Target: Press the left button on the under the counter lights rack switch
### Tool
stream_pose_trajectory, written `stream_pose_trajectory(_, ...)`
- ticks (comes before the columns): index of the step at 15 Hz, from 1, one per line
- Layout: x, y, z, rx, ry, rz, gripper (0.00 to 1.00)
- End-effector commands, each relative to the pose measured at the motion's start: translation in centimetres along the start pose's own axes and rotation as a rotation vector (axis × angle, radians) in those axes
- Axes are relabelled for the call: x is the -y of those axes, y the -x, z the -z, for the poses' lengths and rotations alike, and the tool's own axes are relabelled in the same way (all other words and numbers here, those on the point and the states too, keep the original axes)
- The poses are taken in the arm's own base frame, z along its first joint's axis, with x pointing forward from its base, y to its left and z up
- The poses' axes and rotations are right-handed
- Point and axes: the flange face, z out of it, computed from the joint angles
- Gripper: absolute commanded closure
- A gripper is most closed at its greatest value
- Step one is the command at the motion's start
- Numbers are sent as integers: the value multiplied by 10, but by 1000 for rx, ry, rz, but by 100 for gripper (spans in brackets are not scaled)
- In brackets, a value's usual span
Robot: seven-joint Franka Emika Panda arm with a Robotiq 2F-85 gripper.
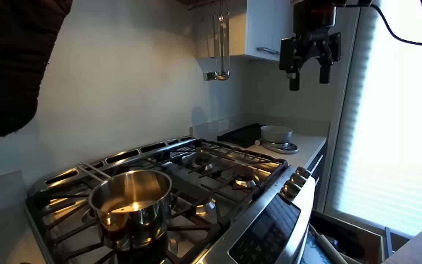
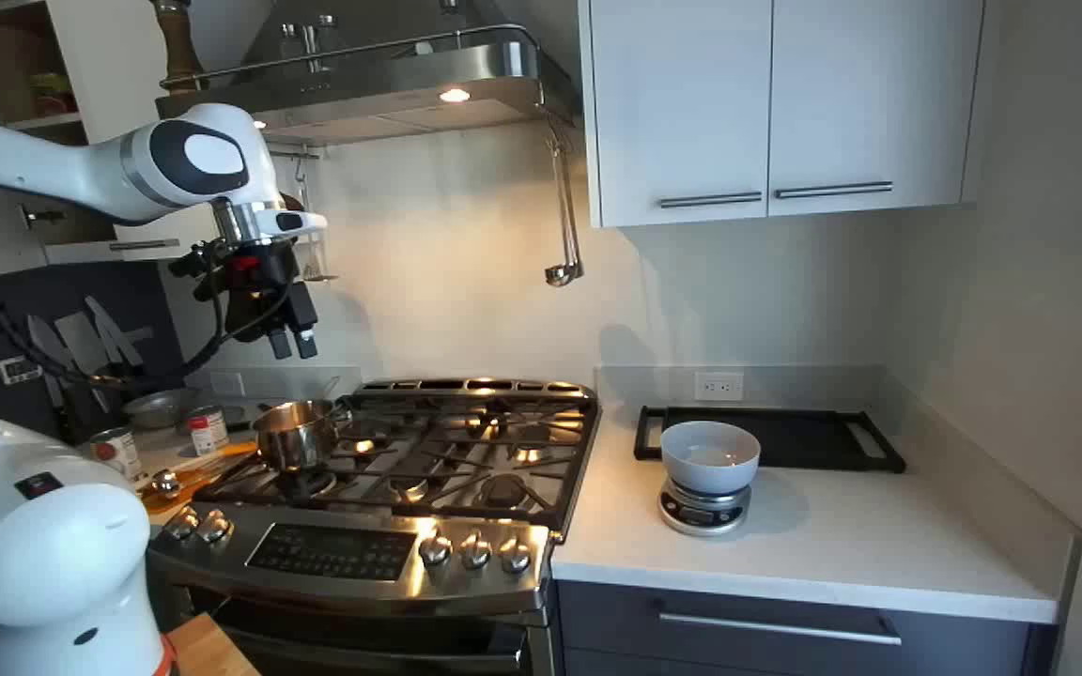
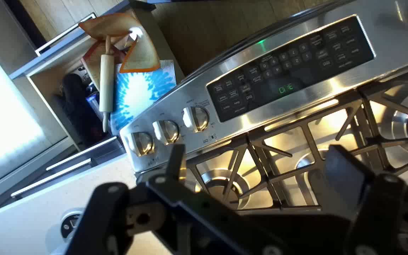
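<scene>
- Far left in an exterior view, beside the knives (image 2: 83, 340) on the dark backsplash (image 2: 128, 291), is a small pale-framed plate (image 2: 18, 369). It may be the under-counter lights switch; its face is too small to make out buttons.
- Next rightward, low on the far wall (image 2: 447, 291) just left of the gas range (image 2: 447, 584), sits a plain pale plate (image 2: 227, 383), seemingly wider than tall. It is my other candidate. Which of the two bears the left button, or whether the switch shows at all, is unclear.
- The claw (image 1: 309, 82) hangs high over the range with its fingers (image 1: 294, 81) pointing down, spread wide, nothing held between them.
- The coming move turns on this, I judge: the plain pale plate lies left of the claw, far and lower, and it faces out from the wall, so the downward fingers run across the pressing direction. The claw likely needs to travel left and far, tip toward the wall and bring its fingers together, passing clear of the saucepan (image 2: 295, 441) on the range's left side; the pale-framed plate would ask for a longer reach left.
- At right, above the counter (image 2: 842, 549) and behind the black tray (image 2: 785, 437), an outlet plate (image 2: 718, 386) has its long axis level; it seems to carry sockets, so I discount it.
</scene>
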Motion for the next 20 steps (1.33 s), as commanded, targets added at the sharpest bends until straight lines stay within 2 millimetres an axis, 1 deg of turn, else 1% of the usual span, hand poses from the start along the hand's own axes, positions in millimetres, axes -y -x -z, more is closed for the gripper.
stream_pose_trajectory(1,0,0,1,1,0,0,0)
stream_pose_trajectory(6,0,0,1,1,0,0,0)
stream_pose_trajectory(7,0,-4,10,-32,0,-3,0)
stream_pose_trajectory(10,-12,-8,57,-162,-9,16,0)
stream_pose_trajectory(11,-16,-8,75,-209,-28,21,0)
stream_pose_trajectory(15,-30,-3,138,-413,-180,9,0)
stream_pose_trajectory(16,-33,-2,152,-457,-220,-25,25)
stream_pose_trajectory(17,-35,-1,164,-511,-251,-35,26)
stream_pose_trajectory(20,-36,2,197,-692,-331,-50,50)
